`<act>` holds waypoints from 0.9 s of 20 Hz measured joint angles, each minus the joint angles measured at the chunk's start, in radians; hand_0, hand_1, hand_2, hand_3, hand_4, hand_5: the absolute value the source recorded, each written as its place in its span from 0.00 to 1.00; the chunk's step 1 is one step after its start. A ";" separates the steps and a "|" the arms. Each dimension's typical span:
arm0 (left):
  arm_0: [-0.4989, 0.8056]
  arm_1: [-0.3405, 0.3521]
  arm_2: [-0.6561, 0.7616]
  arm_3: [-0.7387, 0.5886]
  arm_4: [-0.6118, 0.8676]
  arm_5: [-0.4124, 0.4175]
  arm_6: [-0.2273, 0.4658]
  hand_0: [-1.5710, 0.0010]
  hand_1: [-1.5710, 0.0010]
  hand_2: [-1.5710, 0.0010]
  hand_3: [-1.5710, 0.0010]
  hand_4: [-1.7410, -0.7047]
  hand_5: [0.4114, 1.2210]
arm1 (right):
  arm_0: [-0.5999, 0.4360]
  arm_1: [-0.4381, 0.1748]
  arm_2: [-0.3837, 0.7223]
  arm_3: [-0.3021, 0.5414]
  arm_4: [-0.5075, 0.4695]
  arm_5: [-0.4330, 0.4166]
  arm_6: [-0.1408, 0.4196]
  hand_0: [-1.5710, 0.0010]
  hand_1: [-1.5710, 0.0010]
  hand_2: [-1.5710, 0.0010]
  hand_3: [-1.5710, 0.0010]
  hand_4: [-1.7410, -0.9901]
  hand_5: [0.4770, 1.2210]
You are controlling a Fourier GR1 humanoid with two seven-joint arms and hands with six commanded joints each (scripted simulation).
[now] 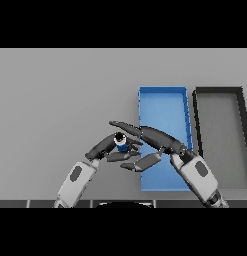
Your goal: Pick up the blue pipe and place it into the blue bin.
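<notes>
— Pipe first: where does the blue pipe [121, 144] sit from your hands?

— Right between them. It touches the fingertips of my left hand [102, 145] on that hand's inner side, and it lies near the fingertips of my right hand [154, 137]. Only a short blue stub with a pale, dark-centred end shows.

— Which hand has it?

— Honestly, I cannot tell for sure. My right hand's fingers reach long and nearly straight over and under the pipe, so I call that hand open; it brackets the pipe rather than clamps it. My left hand's fingers are bent toward it, but whether they truly pinch it is hidden by the overlap.

— Its long axis?

— The round end faces up toward my head, so I judge the axis runs roughly upright, or tipped toward me. The body below is covered by fingers.

— And the blue bin [164, 97]?

— Beneath my right hand; that wrist already overlaps the bin's right wall. The pipe is just outside the bin's left wall, not over it. Farther out to the right stands a dark bin [242, 130].

— So the move?

— Sideways toward my right, a short carry. My right hand is nearer the bin; my left would have to cross.
</notes>
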 measured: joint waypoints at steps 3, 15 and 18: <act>0.019 -0.010 0.001 0.003 -0.023 -0.008 0.000 0.00 0.00 0.00 0.00 0.26 1.00 | -0.067 0.025 0.019 0.056 0.013 0.014 0.033 0.98 0.98 0.95 1.00 0.74 0.06; 0.038 -0.034 0.019 -0.010 -0.015 -0.029 0.035 0.00 0.00 0.00 0.02 0.05 1.00 | -0.158 0.115 0.060 0.168 -0.011 0.040 0.036 0.18 0.18 0.17 0.30 0.18 0.39; 0.043 -0.034 0.027 -0.022 0.022 -0.052 0.026 0.00 0.00 0.00 0.07 0.03 1.00 | -0.143 0.119 0.082 0.175 -0.013 0.032 -0.005 0.09 0.09 0.09 0.17 0.10 0.69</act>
